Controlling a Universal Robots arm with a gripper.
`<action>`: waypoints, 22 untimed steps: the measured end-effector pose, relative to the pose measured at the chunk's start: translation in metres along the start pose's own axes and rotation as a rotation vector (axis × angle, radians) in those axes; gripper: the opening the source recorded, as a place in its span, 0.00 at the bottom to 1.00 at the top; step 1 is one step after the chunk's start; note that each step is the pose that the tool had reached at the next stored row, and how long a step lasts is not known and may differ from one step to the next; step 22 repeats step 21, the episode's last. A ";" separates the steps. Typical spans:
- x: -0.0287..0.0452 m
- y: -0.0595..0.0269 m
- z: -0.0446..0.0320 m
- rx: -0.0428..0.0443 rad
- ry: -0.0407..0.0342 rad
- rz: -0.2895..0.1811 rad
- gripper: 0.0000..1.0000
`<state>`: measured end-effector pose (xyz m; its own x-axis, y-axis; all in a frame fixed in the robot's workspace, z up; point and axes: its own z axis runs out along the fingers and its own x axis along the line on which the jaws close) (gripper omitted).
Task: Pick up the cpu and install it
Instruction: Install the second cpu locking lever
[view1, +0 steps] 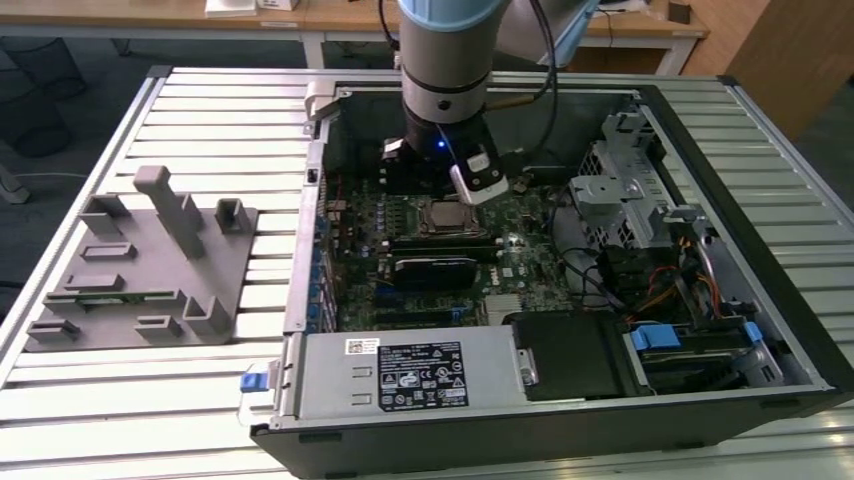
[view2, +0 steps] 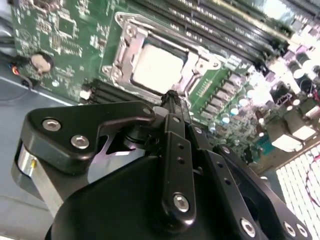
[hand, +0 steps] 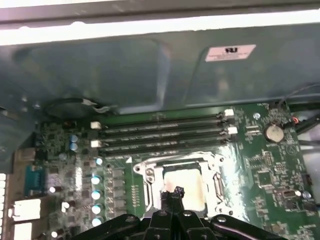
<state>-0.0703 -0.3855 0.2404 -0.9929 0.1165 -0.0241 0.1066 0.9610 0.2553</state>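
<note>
The cpu (view2: 156, 68) lay flat inside the socket (view2: 131, 44) on the green motherboard (view2: 60, 30), and its pale shiny top faced up. In the first wrist view the cpu (hand: 187, 187) sat in the middle of the metal frame, with the long memory slots (hand: 160, 131) just beside the frame. In the exterior view the cpu (view1: 441, 213) was near the middle of the board, inside the open computer case (view1: 747, 290) that lay on the slatted counter (view1: 200, 110). The cpu looked thin, light and stiff. It could probably break or get scratched easily, so it should be held gently by its narrow edges and not pressed on the flat top. The gripper (view2: 171, 97) hung just above one side of the socket, and its tip pointed down at the cpu. The jaws looked pressed together with nothing between them, and they did not seem to touch the cpu. The arm (view1: 451, 50) stood almost straight up over the case, and its wrist was low inside the walls. The grey holder block (view1: 140, 265) sat well apart on the counter, by the edge at the exterior view's left. The silver power box (view1: 400, 375) was at the near wall of the case.
</note>
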 end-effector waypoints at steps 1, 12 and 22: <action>-0.0015 0.0005 0.0001 0.0121 -0.0013 -0.001 0.11; -0.0145 0.0128 0.0038 0.1183 -0.0127 -0.006 0.11; -0.0189 0.0171 0.0050 0.1212 -0.0121 -0.006 0.11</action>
